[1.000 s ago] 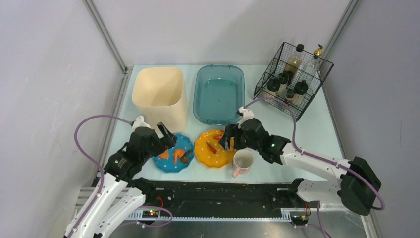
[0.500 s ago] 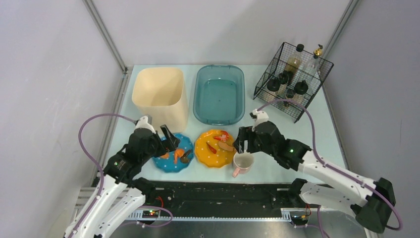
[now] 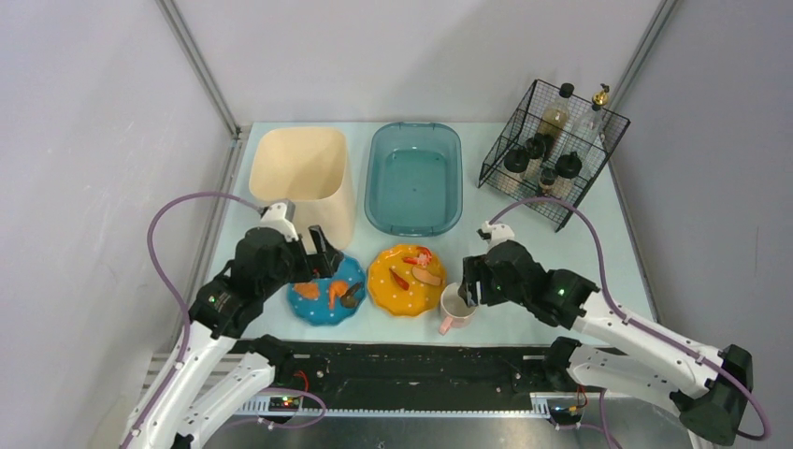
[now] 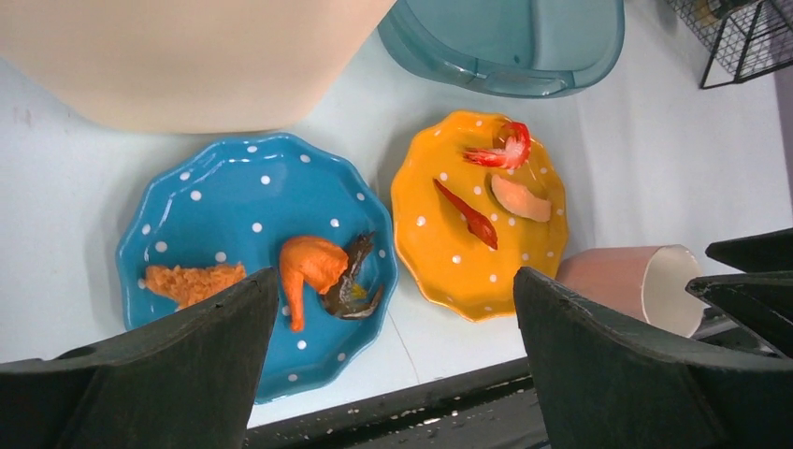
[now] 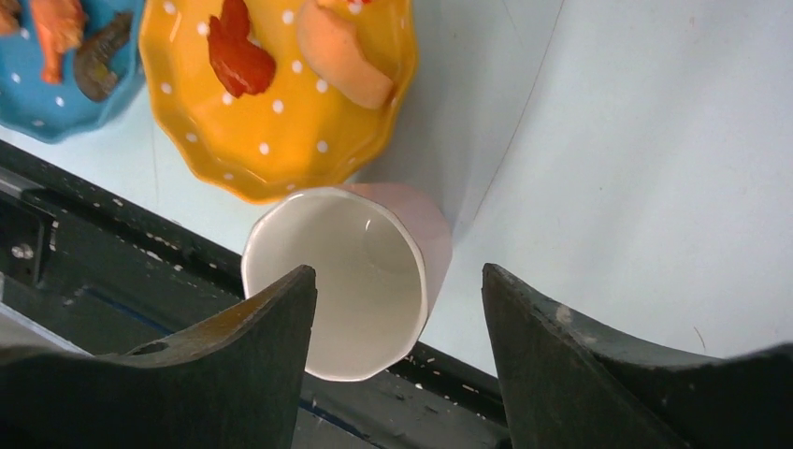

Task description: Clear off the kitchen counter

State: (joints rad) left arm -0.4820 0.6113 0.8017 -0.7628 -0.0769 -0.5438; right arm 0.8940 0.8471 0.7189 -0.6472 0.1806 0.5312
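Observation:
The kitchen counter (image 3: pixel 561 253) carries a blue dotted plate (image 3: pixel 301 313) (image 4: pixel 187 196) with orange scraps (image 4: pixel 309 267) and a dark scrap. Beside it an orange dotted plate (image 3: pixel 388 290) (image 4: pixel 439 234) (image 5: pixel 281 140) holds a shrimp (image 4: pixel 500 150), a red chili and a peach slice. A pink mug (image 3: pixel 458 304) (image 5: pixel 355 253) stands near the front edge. My left gripper (image 3: pixel 323 257) (image 4: pixel 395 281) hovers wide open above the blue plate, empty. My right gripper (image 3: pixel 470 281) (image 5: pixel 397 271) is open above the mug, with one finger over its mouth and the other outside its right wall.
A cream bin (image 3: pixel 304 178) and a teal basin (image 3: pixel 414 187) stand behind the plates. A black wire basket (image 3: pixel 552 150) of bottles sits at the back right. The black front strip (image 3: pixel 411 360) runs right below the mug.
My right gripper has moved right and nearer, from over the orange plate to over the mug, and its jaws have narrowed. My left gripper has shifted slightly up and right over the blue plate.

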